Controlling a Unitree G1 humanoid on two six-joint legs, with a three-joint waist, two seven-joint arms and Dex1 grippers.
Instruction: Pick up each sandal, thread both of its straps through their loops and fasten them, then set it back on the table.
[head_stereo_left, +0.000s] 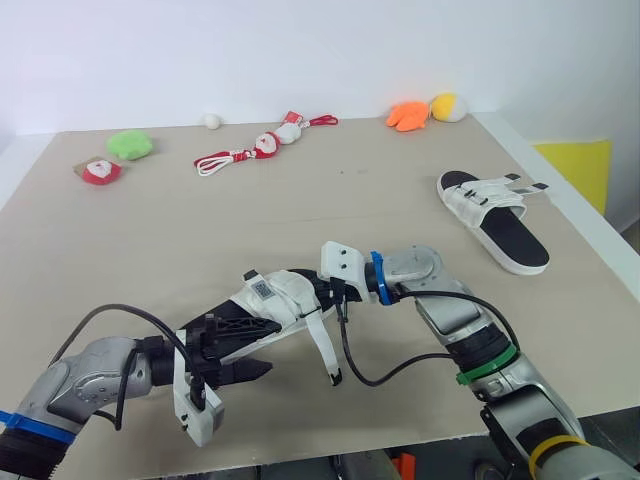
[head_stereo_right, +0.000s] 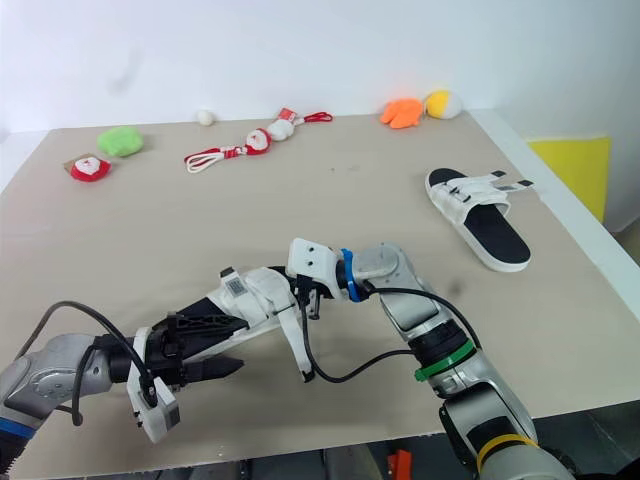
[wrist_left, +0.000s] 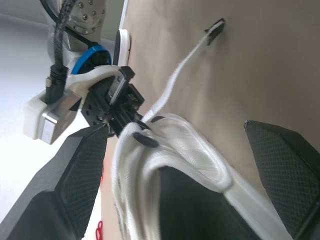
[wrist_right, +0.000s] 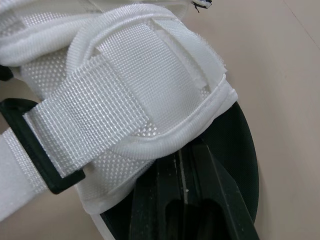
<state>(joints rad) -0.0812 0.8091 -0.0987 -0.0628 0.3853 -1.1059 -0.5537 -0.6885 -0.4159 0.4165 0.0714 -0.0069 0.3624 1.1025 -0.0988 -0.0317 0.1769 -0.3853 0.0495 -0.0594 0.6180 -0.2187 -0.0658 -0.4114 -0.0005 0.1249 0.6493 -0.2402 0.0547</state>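
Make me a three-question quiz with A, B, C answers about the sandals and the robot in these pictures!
1. Where is the second sandal?
A) on the table, on the robot's right side
B) on the floor
C) hanging off the table's edge

2. How many sandals are there?
A) one
B) two
C) four

3. What is the long strap of the held sandal doing?
A) lying fastened flat
B) tied in a knot
C) hanging loose

Answers:
1 A: it lies alone on the right part of the tabletop.
2 B: one lies on the table, and one sits between the left end effector and the right end effector.
3 C: it dangles below the sandal with its black tip free.
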